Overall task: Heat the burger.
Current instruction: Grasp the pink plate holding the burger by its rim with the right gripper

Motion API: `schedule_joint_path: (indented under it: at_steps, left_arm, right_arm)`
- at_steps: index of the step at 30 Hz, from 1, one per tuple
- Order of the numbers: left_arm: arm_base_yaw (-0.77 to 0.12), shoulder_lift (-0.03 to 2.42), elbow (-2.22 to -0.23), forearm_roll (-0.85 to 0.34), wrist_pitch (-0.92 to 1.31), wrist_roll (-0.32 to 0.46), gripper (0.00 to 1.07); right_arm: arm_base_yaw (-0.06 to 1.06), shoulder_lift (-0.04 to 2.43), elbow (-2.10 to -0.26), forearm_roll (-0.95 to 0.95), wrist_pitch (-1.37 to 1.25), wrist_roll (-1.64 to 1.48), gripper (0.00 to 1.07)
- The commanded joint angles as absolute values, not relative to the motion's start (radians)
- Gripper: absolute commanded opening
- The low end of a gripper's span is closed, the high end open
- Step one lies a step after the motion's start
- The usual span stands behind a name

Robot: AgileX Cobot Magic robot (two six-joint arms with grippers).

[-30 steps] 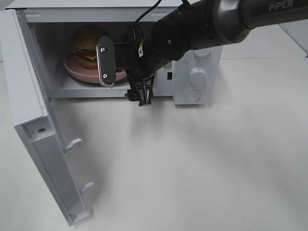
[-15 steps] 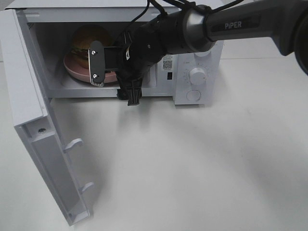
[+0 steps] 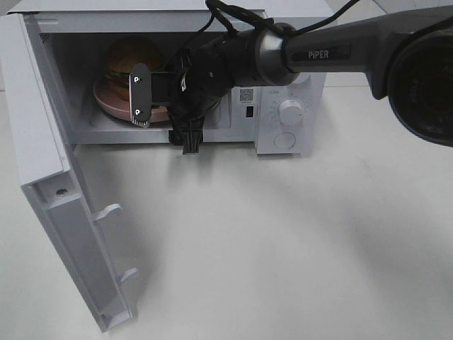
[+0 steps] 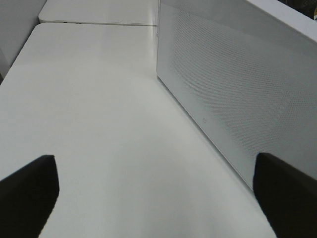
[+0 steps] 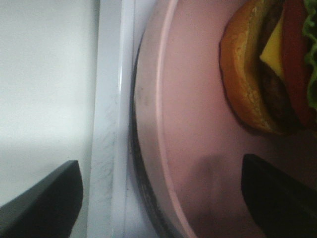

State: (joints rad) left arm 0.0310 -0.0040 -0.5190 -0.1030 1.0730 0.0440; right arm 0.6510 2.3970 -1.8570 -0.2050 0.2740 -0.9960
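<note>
Inside the open microwave (image 3: 42, 134), the burger (image 3: 126, 62) sits on a pink plate (image 3: 106, 103); the right gripper (image 3: 145, 106) is spread, empty, at the plate's front rim. The right wrist view shows the burger (image 5: 270, 64), stacked, soft, likely toppling; lift the plate (image 5: 193, 124) instead. The left wrist view shows the left gripper (image 4: 158, 198) spread, empty, beside the microwave's perforated wall (image 4: 237, 89).

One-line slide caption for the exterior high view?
Right gripper, jaws open, at the open microwave mouth beside the burger on its pink plate.

One microwave (image 3: 283, 113) stood on the desk (image 3: 297, 248), its single door (image 3: 64, 205) open. Inside it were one burger (image 3: 124, 60) and one pink plate (image 3: 106, 103). Two knobs (image 3: 289, 111) sat on its panel.
</note>
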Motion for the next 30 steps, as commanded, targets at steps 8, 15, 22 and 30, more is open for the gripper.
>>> schedule_joint_path:
  at_steps: [8,15,22,30]
  left_arm:
    - [0.032,-0.022,-0.516,-0.097,1.068,0.045,1.0]
    - [0.032,-0.022,-0.516,-0.097,1.068,0.045,1.0]
    - [0.032,-0.022,-0.516,-0.097,1.068,0.045,1.0]
    - [0.032,-0.022,-0.516,-0.097,1.068,0.045,1.0]
  right_arm:
    - [0.634,2.449,-1.944,-0.2,0.281,-0.993,0.82]
    - [0.634,2.49,-1.992,-0.194,0.283,-0.987,0.75]
    - [0.638,2.49,-1.992,-0.194,0.304,-0.987,0.44]
    - [0.657,2.477,-1.992,-0.172,0.349,-0.988,0.04]
